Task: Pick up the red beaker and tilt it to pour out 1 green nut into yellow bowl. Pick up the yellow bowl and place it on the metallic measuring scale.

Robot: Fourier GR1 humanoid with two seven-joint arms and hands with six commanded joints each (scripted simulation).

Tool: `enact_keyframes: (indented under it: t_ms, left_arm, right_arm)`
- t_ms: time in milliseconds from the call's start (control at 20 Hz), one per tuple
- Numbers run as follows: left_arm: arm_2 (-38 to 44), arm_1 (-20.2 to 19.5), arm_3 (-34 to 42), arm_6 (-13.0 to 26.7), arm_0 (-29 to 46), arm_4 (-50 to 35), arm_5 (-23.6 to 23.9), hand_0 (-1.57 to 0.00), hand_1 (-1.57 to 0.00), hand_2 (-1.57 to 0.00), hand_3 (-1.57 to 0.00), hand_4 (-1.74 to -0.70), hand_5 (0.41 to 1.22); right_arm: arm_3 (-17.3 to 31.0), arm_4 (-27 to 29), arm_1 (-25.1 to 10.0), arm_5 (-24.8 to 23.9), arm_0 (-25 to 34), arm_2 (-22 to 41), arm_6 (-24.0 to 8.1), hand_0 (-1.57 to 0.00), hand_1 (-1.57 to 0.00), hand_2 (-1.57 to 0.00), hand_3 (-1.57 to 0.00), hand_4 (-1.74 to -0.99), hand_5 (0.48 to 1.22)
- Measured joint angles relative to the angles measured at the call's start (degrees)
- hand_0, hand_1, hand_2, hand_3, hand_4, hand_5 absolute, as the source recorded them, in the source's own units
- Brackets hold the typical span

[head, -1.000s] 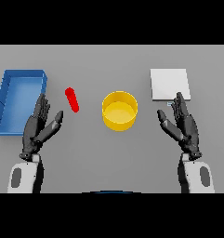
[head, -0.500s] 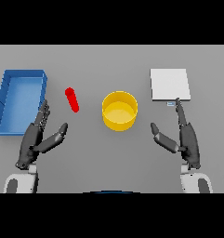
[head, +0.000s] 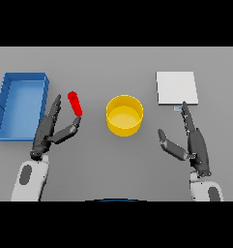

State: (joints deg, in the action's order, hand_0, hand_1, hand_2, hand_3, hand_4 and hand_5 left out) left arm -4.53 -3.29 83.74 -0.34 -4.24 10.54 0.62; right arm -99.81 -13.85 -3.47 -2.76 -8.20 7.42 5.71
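Note:
The red beaker (head: 75, 103) is a small red cylinder standing upright on the table left of centre. My left hand (head: 50, 130) is just below and left of it, open, with the thumb tip close under the beaker's lower end and the straight fingers to its left. The yellow bowl (head: 124, 115) stands upright at the table's centre. The metallic measuring scale (head: 176, 88) is a flat pale square at the upper right. My right hand (head: 193, 143) is open, turned edge-on, below the scale and right of the bowl, touching neither.
A blue tray (head: 21, 104) with raised walls sits at the far left, close beside my left hand's fingers.
Both hands have turned edge-on. The left hand has moved up and right toward the red beaker. The right hand has shifted slightly.

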Motion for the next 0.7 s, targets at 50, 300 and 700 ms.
enact_keyframes:
  t_ms: [50,300,700]
  left_arm:
    - [0.0,0.4,-1.8,-0.6,-1.5,0.0,-0.1,0.00,0.00,0.00,0.00,-1.25,0.650]
    - [2.2,0.3,-10.2,-2.5,-8.5,-0.2,0.4,0.00,0.00,0.00,0.00,-1.28,0.680]
    - [3.1,1.0,-18.3,-3.1,-15.2,0.8,1.5,0.00,0.00,0.00,0.00,-1.29,0.684]
  right_arm:
    - [0.7,0.0,0.6,0.0,0.7,0.3,-1.1,0.00,0.00,0.00,0.00,-1.280,0.634]
    - [1.4,-0.2,-0.2,-0.3,0.4,-0.4,0.3,0.00,0.00,0.00,0.00,-1.267,0.635]
    - [1.1,-0.2,-0.4,-0.2,0.5,-0.6,-0.3,0.00,0.00,0.00,0.00,-1.269,0.643]
